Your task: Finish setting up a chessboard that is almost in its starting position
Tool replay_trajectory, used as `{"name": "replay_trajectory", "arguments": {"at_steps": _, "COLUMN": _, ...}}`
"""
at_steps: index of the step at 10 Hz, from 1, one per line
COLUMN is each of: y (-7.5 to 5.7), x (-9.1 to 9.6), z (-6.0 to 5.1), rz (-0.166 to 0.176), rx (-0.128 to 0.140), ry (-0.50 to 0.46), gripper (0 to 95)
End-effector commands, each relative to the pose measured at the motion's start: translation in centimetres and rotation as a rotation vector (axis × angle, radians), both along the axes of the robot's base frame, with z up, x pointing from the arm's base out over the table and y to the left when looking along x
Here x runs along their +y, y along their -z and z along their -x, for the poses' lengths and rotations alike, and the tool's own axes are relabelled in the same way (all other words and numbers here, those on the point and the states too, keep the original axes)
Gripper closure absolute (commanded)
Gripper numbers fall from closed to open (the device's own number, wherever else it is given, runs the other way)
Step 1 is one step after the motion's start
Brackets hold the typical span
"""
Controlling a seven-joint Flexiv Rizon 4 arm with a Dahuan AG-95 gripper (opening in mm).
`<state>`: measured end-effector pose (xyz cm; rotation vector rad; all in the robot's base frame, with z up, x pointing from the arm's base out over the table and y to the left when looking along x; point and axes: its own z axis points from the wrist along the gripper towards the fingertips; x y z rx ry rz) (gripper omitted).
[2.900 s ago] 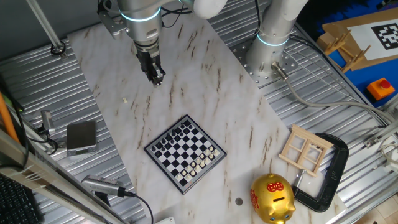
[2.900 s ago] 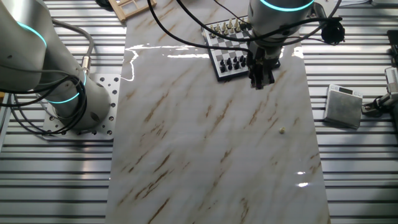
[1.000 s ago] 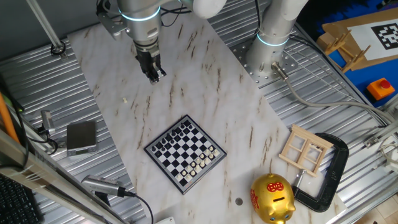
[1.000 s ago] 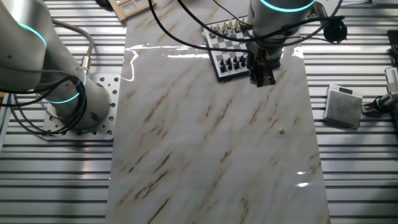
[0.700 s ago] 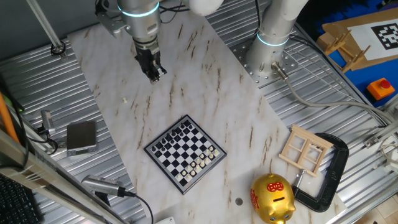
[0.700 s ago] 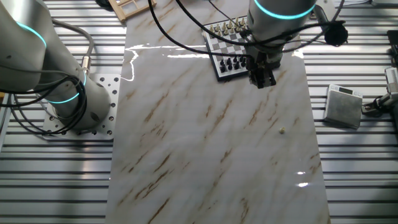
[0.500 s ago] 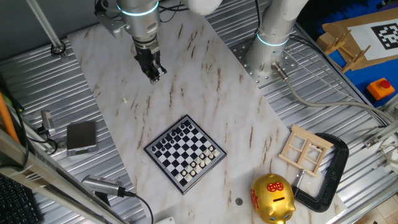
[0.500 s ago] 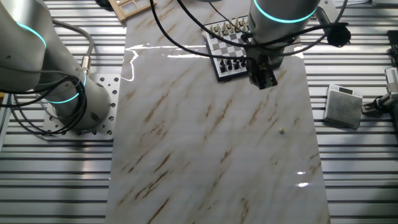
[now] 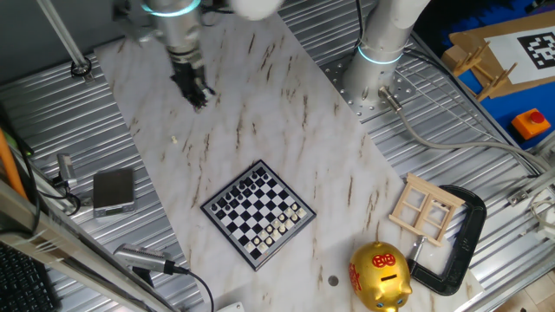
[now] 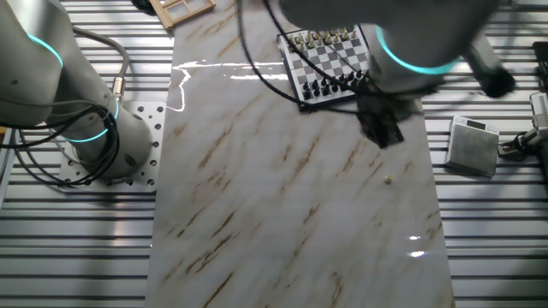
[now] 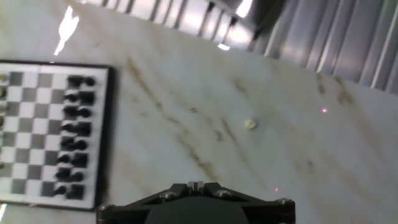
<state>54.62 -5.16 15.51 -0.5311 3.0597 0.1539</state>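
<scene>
The chessboard (image 9: 257, 214) lies on the marble slab with dark pieces along one side and pale pieces along the other. It also shows in the other fixed view, where the chessboard (image 10: 330, 64) sits at the far edge, and at the left of the hand view as the chessboard (image 11: 56, 134). A tiny pale piece (image 9: 174, 139) lies alone on the marble, away from the board; it shows too as the pale piece (image 10: 389, 180) and the pale piece (image 11: 250, 124). My gripper (image 9: 196, 94) hangs above the slab between board and piece, blurred. Its fingertips (image 11: 196, 185) are pressed together, holding nothing.
A grey box (image 9: 114, 190) sits on the ribbed metal left of the slab. A gold piggy bank (image 9: 379, 276), a pale wooden window frame (image 9: 425, 208) and a black clamp (image 9: 464, 243) lie at the right. A second arm's base (image 9: 375, 69) stands beside the slab.
My gripper has swung away from the chessboard's dark side, toward the lone pale piece, and is blurred by motion. Board and piece have not moved.
</scene>
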Motion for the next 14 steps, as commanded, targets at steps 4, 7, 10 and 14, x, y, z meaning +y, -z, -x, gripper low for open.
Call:
{"name": "replay_trajectory", "arguments": {"at_steps": 4, "y": 3.2, "x": -2.8, "z": -4.6, "rz": -0.008, "rx": -0.001, "ry": -0.072, "gripper": 95.0}}
{"name": "replay_trajectory", "arguments": {"at_steps": 7, "y": 3.0, "x": -2.8, "z": -4.8, "rz": 0.026, "rx": -0.003, "ry": -0.101, "gripper": 95.0}}
{"name": "replay_trajectory", "arguments": {"at_steps": 10, "y": 2.6, "x": -2.8, "z": -4.6, "rz": 0.079, "rx": 0.008, "ry": -0.129, "gripper": 95.0}}
{"name": "replay_trajectory", "arguments": {"at_steps": 14, "y": 2.6, "x": -2.8, "z": -4.6, "rz": 0.089, "rx": 0.007, "ry": -0.143, "gripper": 95.0}}
